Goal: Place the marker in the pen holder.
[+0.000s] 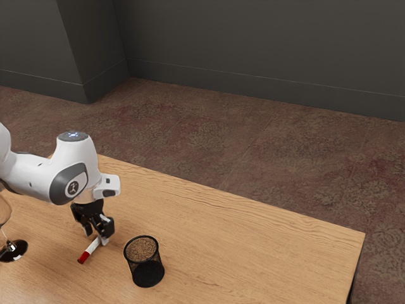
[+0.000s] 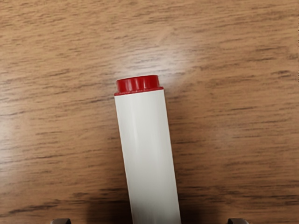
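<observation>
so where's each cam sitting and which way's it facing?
Exterior view: at the arm's side, above table height, looking down across the table, pen holder and marker; shows part of my arm and the claw.
Wrist view: on my hand, looking down at the marker on the wood; shows a bit of each fingertip, one either side of the marker.
Shared: marker, tabletop, claw.
</observation>
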`<control>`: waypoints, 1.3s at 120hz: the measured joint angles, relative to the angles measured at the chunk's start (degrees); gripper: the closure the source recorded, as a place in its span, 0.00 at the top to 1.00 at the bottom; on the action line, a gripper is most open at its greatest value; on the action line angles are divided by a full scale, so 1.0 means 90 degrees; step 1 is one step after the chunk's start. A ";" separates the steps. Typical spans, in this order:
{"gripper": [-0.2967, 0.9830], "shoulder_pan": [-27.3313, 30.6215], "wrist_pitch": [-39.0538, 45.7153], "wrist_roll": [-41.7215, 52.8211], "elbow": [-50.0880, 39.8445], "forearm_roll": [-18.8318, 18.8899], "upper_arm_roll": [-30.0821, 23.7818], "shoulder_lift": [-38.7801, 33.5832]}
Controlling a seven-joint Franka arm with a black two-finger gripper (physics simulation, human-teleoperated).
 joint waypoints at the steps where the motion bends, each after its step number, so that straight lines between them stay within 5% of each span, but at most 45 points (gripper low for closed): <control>1: 0.53 -0.0001 0.0000 0.0000 0.0000 0.0000 0.0000 0.0000; 61: 0.23 0.0008 0.0018 -0.0020 0.0034 0.0035 -0.0048 0.0063; 81: 0.21 0.0047 0.0180 -0.0088 0.0031 0.0007 -0.0460 -0.0744; 110: 0.19 -0.0013 0.1443 -0.0176 -0.0429 -0.0299 -0.1351 -0.2190; 156: 0.19 -0.0015 0.3699 -0.0120 -0.1751 -0.0950 -0.2498 -0.2668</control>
